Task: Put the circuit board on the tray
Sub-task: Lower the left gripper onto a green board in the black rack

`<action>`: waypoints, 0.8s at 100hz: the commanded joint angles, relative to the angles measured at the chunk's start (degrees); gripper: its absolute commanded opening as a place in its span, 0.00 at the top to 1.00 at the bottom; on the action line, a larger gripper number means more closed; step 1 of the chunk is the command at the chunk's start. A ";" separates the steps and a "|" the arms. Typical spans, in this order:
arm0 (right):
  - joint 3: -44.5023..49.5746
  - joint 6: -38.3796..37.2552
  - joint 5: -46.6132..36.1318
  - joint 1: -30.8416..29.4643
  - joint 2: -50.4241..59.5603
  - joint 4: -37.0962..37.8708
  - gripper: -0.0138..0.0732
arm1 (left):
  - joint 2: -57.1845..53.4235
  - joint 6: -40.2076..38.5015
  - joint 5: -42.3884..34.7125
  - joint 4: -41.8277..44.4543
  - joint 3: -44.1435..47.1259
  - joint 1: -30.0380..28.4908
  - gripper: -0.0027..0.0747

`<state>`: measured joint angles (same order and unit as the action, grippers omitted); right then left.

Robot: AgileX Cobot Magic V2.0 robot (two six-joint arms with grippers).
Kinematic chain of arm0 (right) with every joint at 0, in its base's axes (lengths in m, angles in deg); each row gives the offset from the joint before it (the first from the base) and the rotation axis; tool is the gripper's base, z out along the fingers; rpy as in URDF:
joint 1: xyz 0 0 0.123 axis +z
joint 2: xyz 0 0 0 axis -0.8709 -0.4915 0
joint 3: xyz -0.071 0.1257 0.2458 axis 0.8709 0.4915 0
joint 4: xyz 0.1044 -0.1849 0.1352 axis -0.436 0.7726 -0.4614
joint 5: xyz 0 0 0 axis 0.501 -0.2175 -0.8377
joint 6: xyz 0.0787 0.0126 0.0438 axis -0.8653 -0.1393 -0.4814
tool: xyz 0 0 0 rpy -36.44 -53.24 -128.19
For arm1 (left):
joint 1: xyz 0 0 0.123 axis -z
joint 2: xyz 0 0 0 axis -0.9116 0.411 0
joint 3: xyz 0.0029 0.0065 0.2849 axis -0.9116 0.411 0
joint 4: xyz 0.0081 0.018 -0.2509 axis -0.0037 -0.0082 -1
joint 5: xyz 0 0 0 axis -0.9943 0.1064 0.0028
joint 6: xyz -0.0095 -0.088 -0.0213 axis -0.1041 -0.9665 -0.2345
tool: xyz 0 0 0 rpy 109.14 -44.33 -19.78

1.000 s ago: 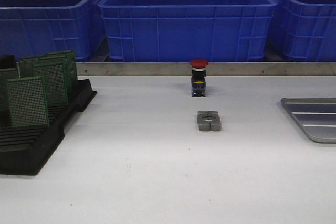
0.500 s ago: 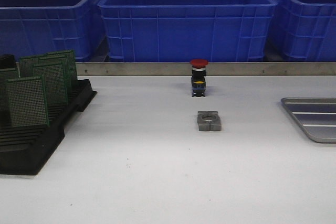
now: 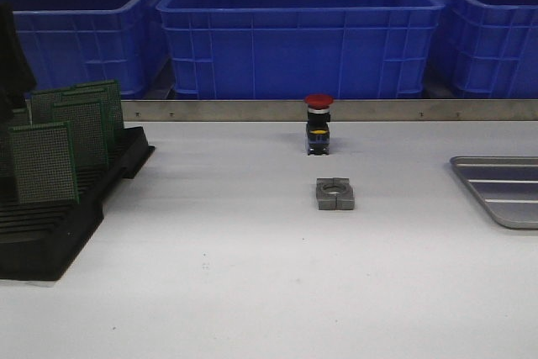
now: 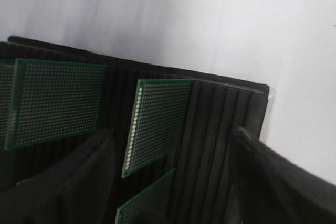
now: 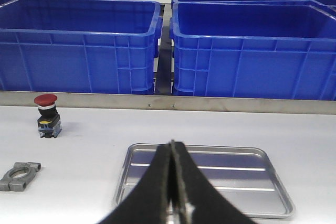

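Left tool (image 4: 173,166) open wide, empty, poised over rack (image 3: 59,224) on left of surface (image 3: 252,275); board (image 4: 157,124) upright in a slot, directly between the fingers, long axis along them. Right tool (image 5: 173,182) closed, empty, above tray (image 5: 202,182), far right.

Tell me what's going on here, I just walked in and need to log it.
The left tool hangs open over the black slotted plastic rack, its fingers straddling a green perforated circuit board standing in a slot; nothing is gripped yet. The right tool is shut and empty, poised in front of the flat silver metal tray, which holds no board. A red-capped push button and a grey metal clamp block sit untouched mid-table.
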<state>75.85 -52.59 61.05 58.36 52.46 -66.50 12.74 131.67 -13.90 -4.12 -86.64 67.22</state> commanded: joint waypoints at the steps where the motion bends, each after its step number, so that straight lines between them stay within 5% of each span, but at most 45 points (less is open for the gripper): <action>1: -0.76 0.10 -4.20 0.22 1.39 0.54 0.96 | 0.40 0.18 -2.46 -1.21 -2.11 0.49 0.40; 40: -0.76 0.10 -4.20 0.22 1.39 0.54 0.96 | 6.17 0.18 -2.48 -1.49 -3.07 0.49 0.42; 66: -0.76 0.10 -4.20 0.22 1.39 0.54 0.96 | 6.17 0.18 -2.04 -1.49 -3.07 0.49 0.98; 80: -0.76 0.10 -4.20 0.22 1.39 0.54 0.96 | 6.17 0.30 -1.23 -1.02 -3.43 0.49 0.99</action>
<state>75.85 -52.59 61.18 58.36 52.46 -66.50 21.46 132.47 -13.84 -3.11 -88.31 67.22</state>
